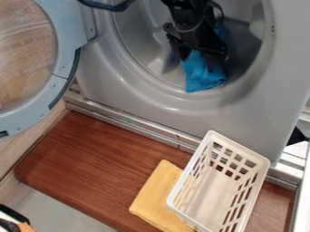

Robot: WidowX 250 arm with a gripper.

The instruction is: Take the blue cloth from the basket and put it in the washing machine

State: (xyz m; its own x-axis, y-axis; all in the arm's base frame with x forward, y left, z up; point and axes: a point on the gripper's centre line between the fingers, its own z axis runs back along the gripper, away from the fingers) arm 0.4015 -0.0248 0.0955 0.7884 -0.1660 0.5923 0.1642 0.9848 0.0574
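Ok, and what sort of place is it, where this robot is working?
Probably a laundry corner in a home: a grey front-loading washing machine with its round door open, a white plastic slotted basket, and a folded yellow cloth beside it.

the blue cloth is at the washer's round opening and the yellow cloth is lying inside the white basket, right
Not quite: the camera view shows the yellow cloth outside the white basket, on the brown board. The blue cloth is at the opening of the washer.
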